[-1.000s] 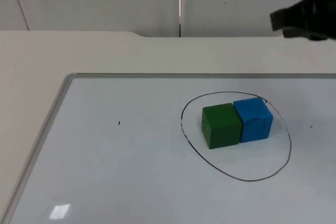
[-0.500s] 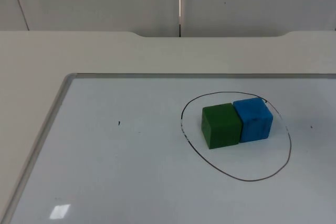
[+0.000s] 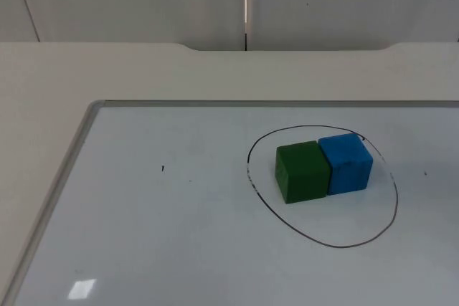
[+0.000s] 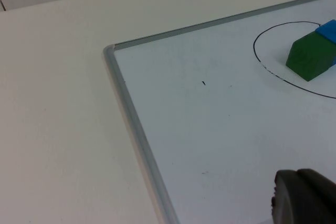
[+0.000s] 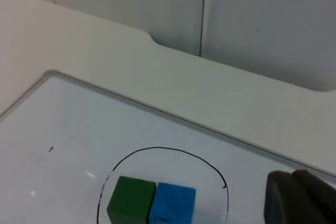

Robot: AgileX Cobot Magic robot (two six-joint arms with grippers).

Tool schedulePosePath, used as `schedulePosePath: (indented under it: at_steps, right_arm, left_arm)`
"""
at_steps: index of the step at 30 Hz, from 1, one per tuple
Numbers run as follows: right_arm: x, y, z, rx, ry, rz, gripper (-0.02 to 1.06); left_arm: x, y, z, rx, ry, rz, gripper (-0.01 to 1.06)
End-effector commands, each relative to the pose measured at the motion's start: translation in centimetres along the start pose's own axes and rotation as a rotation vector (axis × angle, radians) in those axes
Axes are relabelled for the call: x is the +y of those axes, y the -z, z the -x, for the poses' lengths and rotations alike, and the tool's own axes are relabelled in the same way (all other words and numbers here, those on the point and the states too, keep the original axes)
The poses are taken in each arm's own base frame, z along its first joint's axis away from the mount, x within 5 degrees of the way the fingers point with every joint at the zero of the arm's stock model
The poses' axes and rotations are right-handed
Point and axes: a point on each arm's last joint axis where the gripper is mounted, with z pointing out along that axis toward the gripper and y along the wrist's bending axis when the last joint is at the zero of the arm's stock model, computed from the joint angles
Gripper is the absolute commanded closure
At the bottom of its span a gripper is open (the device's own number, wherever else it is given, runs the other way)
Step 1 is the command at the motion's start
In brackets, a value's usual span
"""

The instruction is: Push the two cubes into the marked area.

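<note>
Green cube (image 3: 303,171) touched blue cube (image 3: 346,163) inside hand-drawn black oval (image 3: 252,184) on whiteboard (image 3: 143,234), left gripper (image 4: 304,196) and right gripper (image 5: 300,198) raised, both claws closed

Two cubes (image 3: 324,169) sit touching side by side inside the drawn ring (image 3: 322,187). The ring lies on a whiteboard (image 3: 143,234), toward its right. The whiteboard rests on the table (image 3: 107,73).

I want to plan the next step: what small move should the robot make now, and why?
Probably none beyond keeping both arms away. The green cube and blue cube sit touching, side by side, inside the drawn ring on the whiteboard, so the push looks done.
</note>
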Motion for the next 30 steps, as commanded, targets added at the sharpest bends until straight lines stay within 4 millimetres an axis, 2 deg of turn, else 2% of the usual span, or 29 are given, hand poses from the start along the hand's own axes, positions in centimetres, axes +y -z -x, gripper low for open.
schedulePosePath:
  at_steps: [1, 2, 6, 7, 11, 12, 14, 20, 30]
  right_arm:
    - [0.1, 1.6, -1.6, -0.014, 0.012, 0.005, 1.05]
    - [0.1, 1.6, -1.6, -0.014, 0.012, 0.005, 1.05]
    - [0.1, 3.8, -3.9, -0.014, 0.012, 0.004, 1.05]
    - [0.1, 3.8, -3.9, -0.014, 0.012, 0.004, 1.05]
    - [0.1, 5.9, -5.5, -0.022, 0.011, 0.003, 1.05]
    - [0.1, 5.9, -5.5, -0.022, 0.011, 0.003, 1.05]
    - [0.1, 7.4, -6.4, -0.022, 0.010, 0.001, 1.05]
    - [0.0, 9.9, -7.8, -0.004, 0.009, 0.000, 1.05]
    - [0.0, 12.8, -10.2, 0.040, 0.006, -0.005, 1.05]
  left_arm:
    - [0.0, -0.1, -0.1, 0.002, 0.008, 0.001, 1.05]
    - [0.0, -0.1, -0.1, 0.002, 0.008, 0.001, 1.05]
    - [0.0, -0.1, -0.1, 0.002, 0.008, 0.001, 1.05]
    - [0.0, -0.1, -0.1, 0.002, 0.008, 0.001, 1.05]
    - [0.0, -0.1, -0.1, 0.002, 0.008, 0.001, 1.05]
    - [0.0, -0.1, -0.1, 0.002, 0.008, 0.001, 1.05]
    - [0.0, -0.1, -0.1, 0.002, 0.008, 0.001, 1.05]
    - [0.0, -0.1, -0.1, 0.002, 0.008, 0.001, 1.05]
    - [0.0, -0.1, -0.1, 0.002, 0.008, 0.001, 1.05]
